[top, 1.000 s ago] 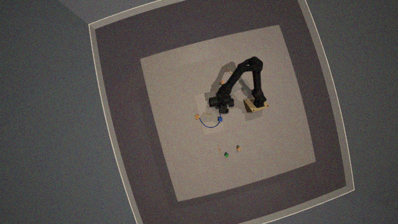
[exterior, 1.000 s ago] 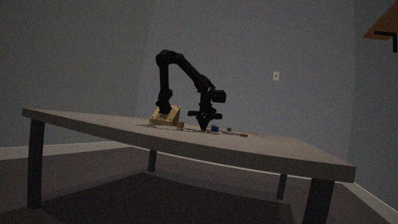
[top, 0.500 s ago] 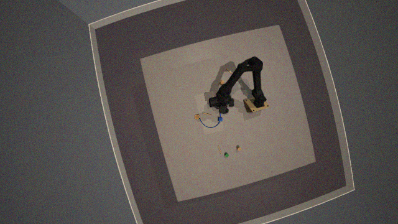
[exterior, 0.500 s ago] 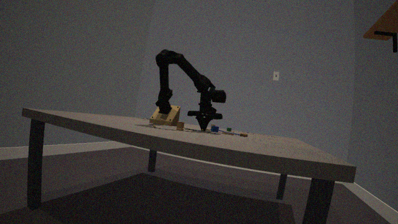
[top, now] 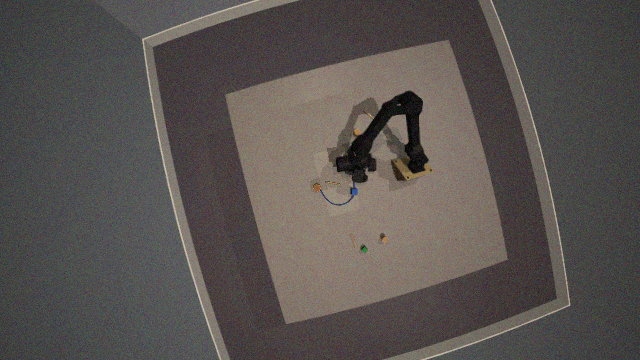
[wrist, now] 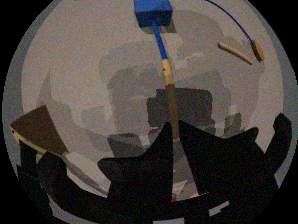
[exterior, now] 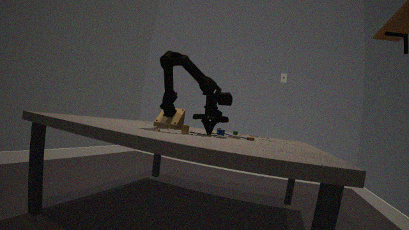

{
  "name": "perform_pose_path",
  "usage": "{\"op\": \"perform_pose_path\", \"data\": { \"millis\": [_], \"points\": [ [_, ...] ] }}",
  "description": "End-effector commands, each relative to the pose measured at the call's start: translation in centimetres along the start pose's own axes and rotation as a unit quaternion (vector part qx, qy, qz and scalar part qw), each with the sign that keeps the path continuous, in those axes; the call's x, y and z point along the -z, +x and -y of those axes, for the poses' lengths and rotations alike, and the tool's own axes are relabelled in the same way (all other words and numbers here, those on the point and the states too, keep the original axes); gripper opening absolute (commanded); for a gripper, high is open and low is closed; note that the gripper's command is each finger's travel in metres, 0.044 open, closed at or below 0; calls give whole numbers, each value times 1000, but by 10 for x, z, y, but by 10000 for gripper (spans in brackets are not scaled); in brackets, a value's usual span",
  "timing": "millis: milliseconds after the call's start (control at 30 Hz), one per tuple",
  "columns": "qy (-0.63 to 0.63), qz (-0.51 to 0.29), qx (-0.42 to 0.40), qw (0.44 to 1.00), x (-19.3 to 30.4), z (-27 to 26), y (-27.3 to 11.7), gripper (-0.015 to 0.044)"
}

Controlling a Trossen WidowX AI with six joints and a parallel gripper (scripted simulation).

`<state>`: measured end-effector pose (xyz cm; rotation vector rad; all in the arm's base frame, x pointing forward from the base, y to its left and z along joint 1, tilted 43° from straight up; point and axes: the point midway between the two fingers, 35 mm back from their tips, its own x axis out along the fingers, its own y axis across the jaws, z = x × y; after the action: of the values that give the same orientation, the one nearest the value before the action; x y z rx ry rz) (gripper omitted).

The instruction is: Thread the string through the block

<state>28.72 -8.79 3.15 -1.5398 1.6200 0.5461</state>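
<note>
Stick (wrist: pixel 171 105), wrist view: clamped in the pincer (top: pixel 356 172) (exterior: pixel 209 133) (wrist: pixel 173 124), its tail joined to string (top: pixel 339 204) (exterior: pixel 239 137) (wrist: pixel 159 40) that appears to run through the blue block (top: pixel 354 191) (exterior: pixel 220 132) (wrist: pixel 152 12).
String, top view: curves slackly from block to button (top: pixel 317 187) (exterior: pixel 250 138) (wrist: pixel 258 50); pulling past that slack could drag the block.
Loose stick (top: pixel 332 183) (wrist: pixel 235 53), top view: beside the button, perhaps snagging a sideways sweep.
Pincer, exterior view: tips low over the counter (top: pixel 425 215) (exterior: pixel 192 148) (wrist: pixel 75 75); opening too near the block might knock it.
Wooden cube (top: pixel 357 132) (exterior: pixel 185 129), exterior view: obstructs retreat that way.
</note>
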Motion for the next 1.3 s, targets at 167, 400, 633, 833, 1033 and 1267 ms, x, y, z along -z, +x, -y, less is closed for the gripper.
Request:
{"op": "perform_pose_path", "data": {
  "millis": [167, 400, 633, 833, 1033, 1267],
  "points": [
    [4, -5, -1, 1000, 4, 1, 2, 0],
    [4, -5, -1, 1000, 4, 1, 2, 0],
    [0, 0, 0, 1000, 0, 0, 0, 26],
    [0, 0, 0, 1000, 0, 0, -2, 184],
    [1, 1, 2, 1000, -8, 2, -77, 210],
    [-2, 5, 9, 1000, -11, 4, -75, 289]
  ]
}}
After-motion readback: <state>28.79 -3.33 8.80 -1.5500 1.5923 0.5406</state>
